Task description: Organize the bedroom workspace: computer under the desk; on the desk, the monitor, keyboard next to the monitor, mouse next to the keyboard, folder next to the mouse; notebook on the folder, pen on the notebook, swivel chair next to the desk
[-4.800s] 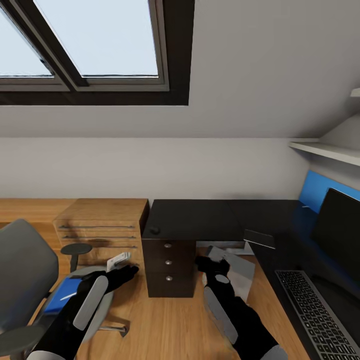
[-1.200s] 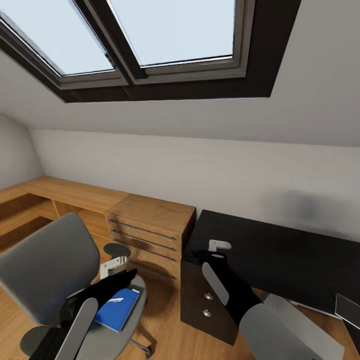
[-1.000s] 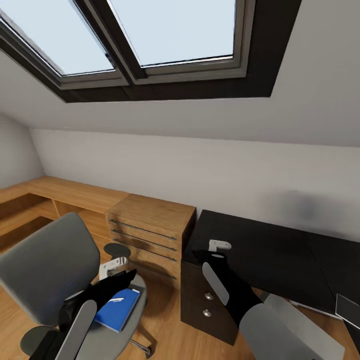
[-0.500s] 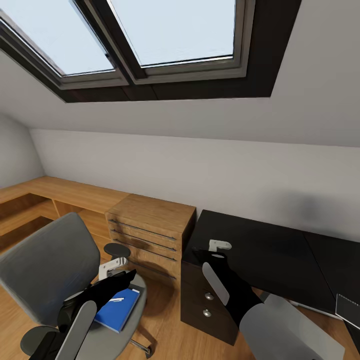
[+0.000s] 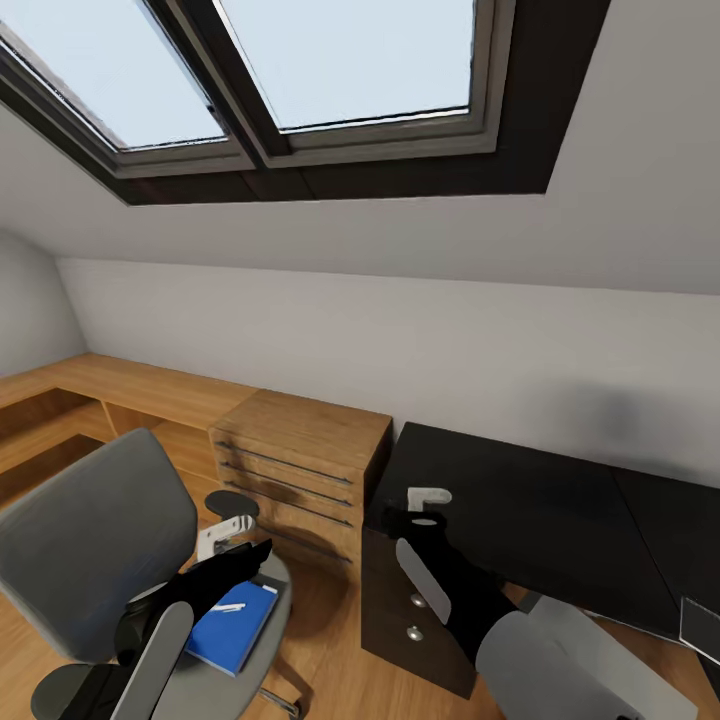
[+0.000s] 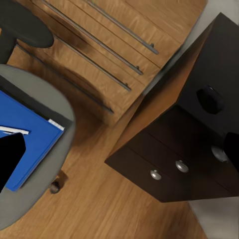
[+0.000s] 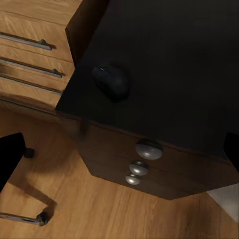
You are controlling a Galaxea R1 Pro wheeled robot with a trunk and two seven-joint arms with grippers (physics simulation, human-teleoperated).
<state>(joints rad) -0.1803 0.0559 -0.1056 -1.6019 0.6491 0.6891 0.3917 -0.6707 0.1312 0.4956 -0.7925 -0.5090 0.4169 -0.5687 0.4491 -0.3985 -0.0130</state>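
Note:
The swivel chair (image 5: 95, 535) stands at the left. The blue folder (image 5: 232, 628) lies on its seat with the white pen (image 5: 229, 607) on top. My left gripper (image 5: 252, 552) hovers open over the seat's near edge, above the folder (image 6: 31, 135) and pen (image 6: 14, 130). My right gripper (image 5: 408, 520) is open above the corner of the black desk (image 5: 520, 505), over the black mouse (image 7: 112, 79). The dark notebook (image 5: 700, 626) lies at the desk's far right. The pale computer (image 5: 620, 665) shows low right behind my right arm.
A light wooden drawer unit (image 5: 300, 450) stands between chair and desk, and a wooden bench (image 5: 110, 385) runs along the wall. The desk's drawers with silver knobs (image 7: 148, 149) face the wood floor. A sloped ceiling with skylights (image 5: 340, 70) hangs overhead.
Since the oldest frame the view has turned left, away from the monitor and keyboard. Over the last second the picture shifts only slightly, and both grippers hold much the same pose.

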